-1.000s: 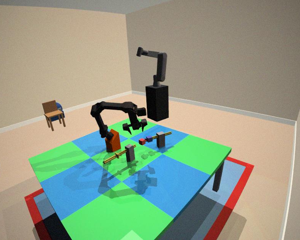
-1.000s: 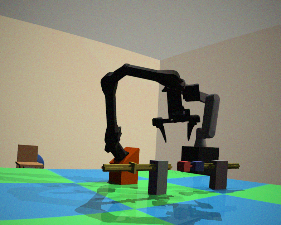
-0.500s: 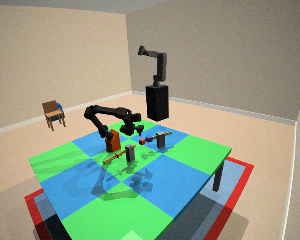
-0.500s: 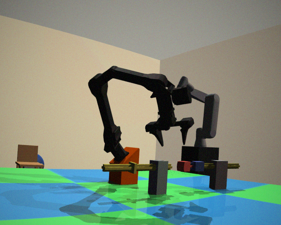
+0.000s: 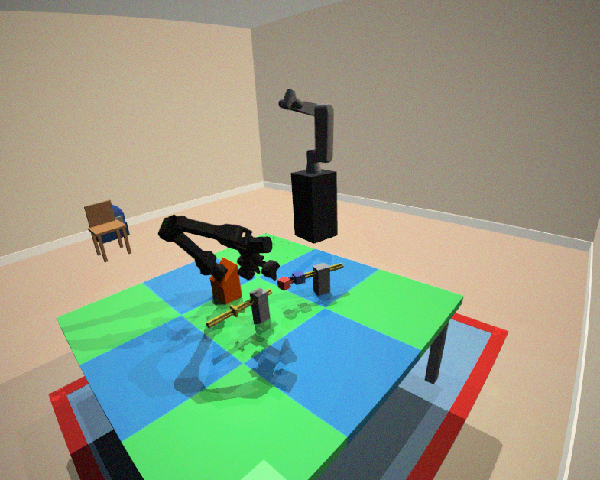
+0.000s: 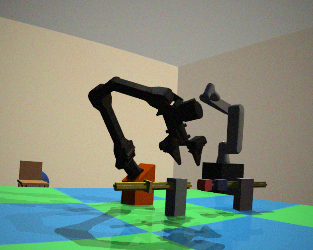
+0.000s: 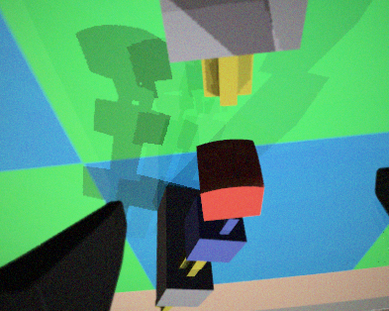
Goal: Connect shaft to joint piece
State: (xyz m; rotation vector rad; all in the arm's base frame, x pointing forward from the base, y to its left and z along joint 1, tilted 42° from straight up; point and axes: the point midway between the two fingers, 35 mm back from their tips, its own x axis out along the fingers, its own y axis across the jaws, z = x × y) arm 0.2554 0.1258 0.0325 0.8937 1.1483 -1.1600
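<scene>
A red square joint piece (image 5: 283, 283) (image 6: 204, 184) (image 7: 232, 200) hangs on a blue hinge part (image 5: 298, 277) (image 6: 220, 184) (image 7: 217, 250) at the end of the first yellow shaft (image 5: 336, 267) (image 6: 260, 184) (image 7: 196, 268), held by a grey block (image 5: 321, 280) (image 6: 243, 194) (image 7: 185, 297). The second yellow shaft (image 5: 220, 319) (image 6: 129, 186) (image 7: 229, 79), with a collar (image 5: 235, 310) (image 6: 148, 186), runs through another grey block (image 5: 260, 307) (image 6: 176, 197) (image 7: 235, 25). A gap separates its tip from the red piece. My gripper (image 6: 189, 164) is open and empty, above the shafts' height. In the wrist view its fingers appear either side of the red piece, touching nothing.
The arm's orange base (image 5: 226, 283) (image 6: 141, 185) stands behind the second shaft. A second dark arm (image 5: 323, 133) (image 6: 235, 129) stands on a black pedestal (image 5: 314, 206) beyond the table (image 5: 383, 330). A chair (image 5: 104, 222) (image 6: 30, 172) is farther off.
</scene>
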